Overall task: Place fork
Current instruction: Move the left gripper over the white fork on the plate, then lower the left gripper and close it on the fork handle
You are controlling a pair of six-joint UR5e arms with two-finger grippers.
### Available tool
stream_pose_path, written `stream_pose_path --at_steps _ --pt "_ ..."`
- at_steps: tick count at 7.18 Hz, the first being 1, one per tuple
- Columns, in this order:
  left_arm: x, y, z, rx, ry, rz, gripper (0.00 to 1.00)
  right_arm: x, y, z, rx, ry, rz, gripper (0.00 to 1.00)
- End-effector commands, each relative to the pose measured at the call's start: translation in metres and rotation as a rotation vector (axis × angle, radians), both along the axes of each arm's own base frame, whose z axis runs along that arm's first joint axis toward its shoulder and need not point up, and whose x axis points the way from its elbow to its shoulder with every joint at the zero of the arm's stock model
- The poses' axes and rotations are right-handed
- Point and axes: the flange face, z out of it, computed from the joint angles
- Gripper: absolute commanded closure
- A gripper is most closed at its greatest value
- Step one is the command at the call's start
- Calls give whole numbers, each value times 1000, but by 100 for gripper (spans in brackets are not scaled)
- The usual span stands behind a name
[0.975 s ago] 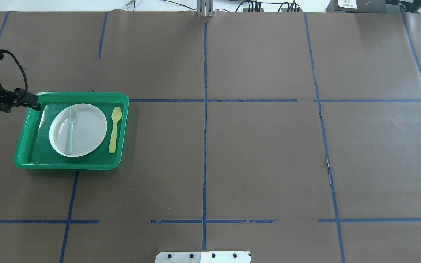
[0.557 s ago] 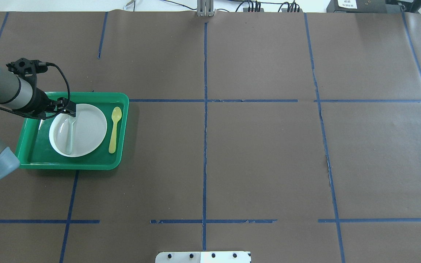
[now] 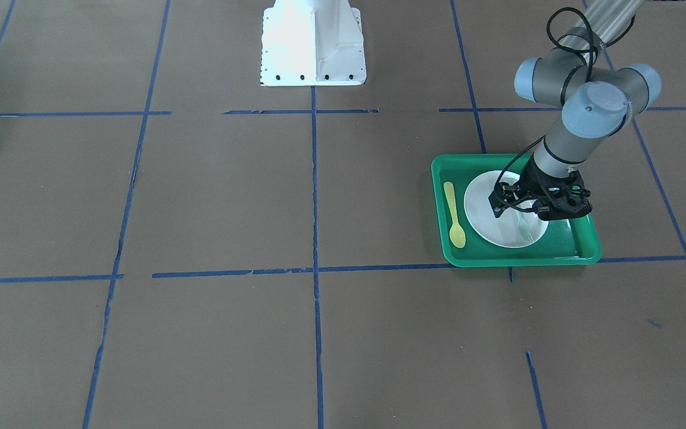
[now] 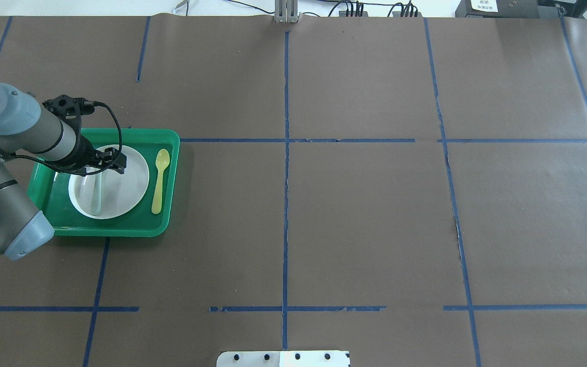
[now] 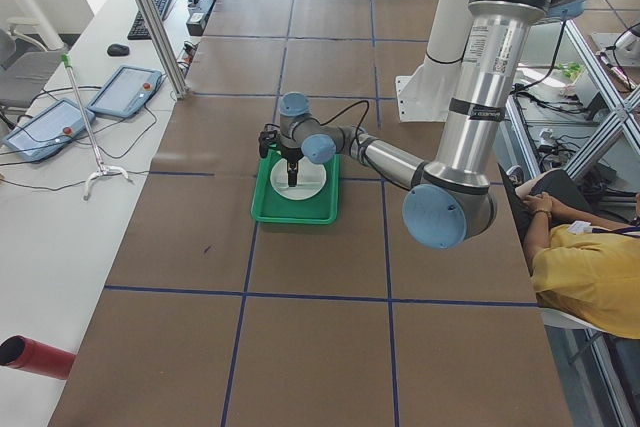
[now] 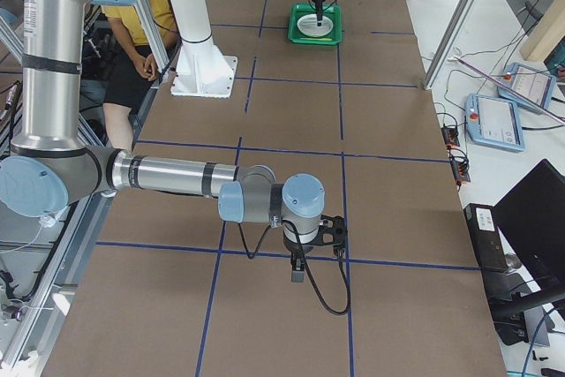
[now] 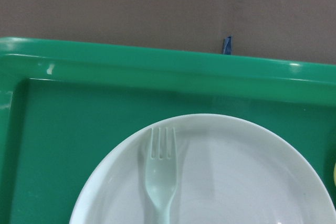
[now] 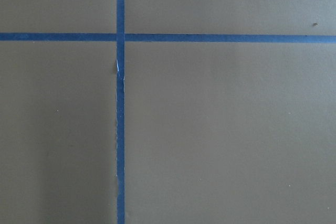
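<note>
The pale translucent fork (image 7: 161, 174) lies on the white plate (image 4: 128, 188), tines toward the tray's far wall, left of the plate's middle. The plate sits in the green tray (image 4: 120, 227) at the table's left. A yellow spoon (image 4: 159, 181) lies in the tray to the right of the plate. My left gripper (image 4: 115, 164) hangs over the plate's far part above the fork's tines, looks open, and holds nothing. In the front-facing view the gripper (image 3: 521, 208) hovers over the fork (image 3: 524, 225). My right gripper (image 6: 297, 273) points down over bare table, far from the tray; I cannot tell its state.
The table is covered in brown paper with a grid of blue tape. The robot's white base (image 3: 312, 44) stands at the near middle edge. A seated person in yellow (image 5: 585, 267) is beside the table behind the robot.
My left arm has swung in from the left edge, over the tray's left rim, and now hangs over the plate and fork. The fork, plate and spoon have not moved.
</note>
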Motion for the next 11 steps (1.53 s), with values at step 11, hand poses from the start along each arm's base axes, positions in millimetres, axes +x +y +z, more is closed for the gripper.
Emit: stream_pose_path --at_steps 11 --pt "3 4 22 -35 -23 13 53 0 0 0 0 0 0 0"
